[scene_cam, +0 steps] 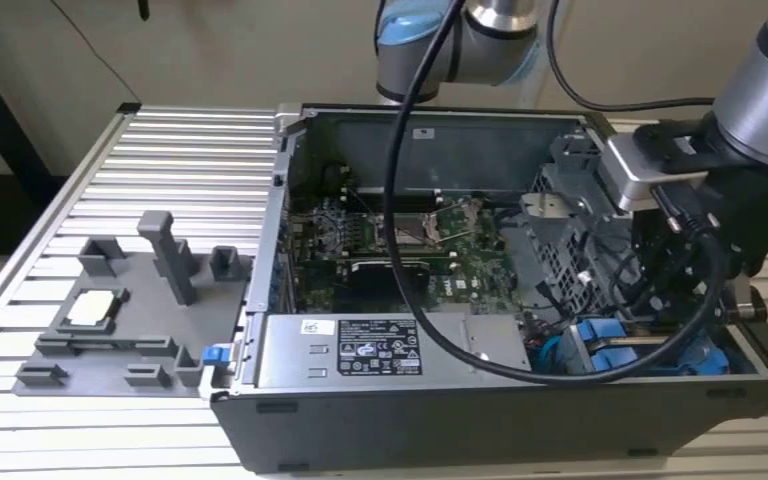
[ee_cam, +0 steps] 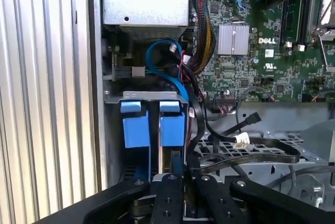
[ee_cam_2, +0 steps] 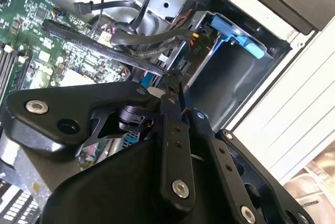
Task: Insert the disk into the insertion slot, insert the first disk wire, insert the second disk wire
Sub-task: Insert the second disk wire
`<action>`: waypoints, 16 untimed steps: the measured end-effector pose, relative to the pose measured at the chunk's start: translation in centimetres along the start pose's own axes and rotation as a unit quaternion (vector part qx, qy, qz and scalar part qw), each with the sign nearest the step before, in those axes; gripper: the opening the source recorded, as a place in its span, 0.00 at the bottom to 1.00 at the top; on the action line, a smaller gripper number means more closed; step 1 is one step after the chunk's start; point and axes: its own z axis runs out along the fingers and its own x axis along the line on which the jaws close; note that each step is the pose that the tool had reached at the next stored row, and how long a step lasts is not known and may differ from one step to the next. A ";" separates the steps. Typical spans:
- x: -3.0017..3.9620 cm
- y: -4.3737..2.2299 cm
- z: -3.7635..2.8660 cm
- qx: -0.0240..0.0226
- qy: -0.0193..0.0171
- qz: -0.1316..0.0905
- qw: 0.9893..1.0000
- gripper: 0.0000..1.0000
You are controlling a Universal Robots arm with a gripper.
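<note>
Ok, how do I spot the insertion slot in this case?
Find the open computer case, then the grey labelled power-supply box along its near wall in the exterior view. The insertion slot is in the corner just to the exterior view's right of that box. Bright blue plastic tabs set it apart from the grey box.

case (scene_cam: 491,420): matt grey metal | fingers (ee_cam_2: 170,130): matt black metal | table (scene_cam: 184,170): ribbed aluminium

end effector (ee_cam: 183,192) tips hidden in insertion slot (ee_cam: 152,130) | disk (scene_cam: 598,352) mostly covered
</note>
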 end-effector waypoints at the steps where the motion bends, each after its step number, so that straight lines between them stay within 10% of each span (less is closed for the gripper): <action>1: 0.00 -0.05 0.01 0.000 0.000 0.002 1.000 0.16; 16: 0.11 -0.57 0.68 0.000 0.004 0.026 1.000 0.16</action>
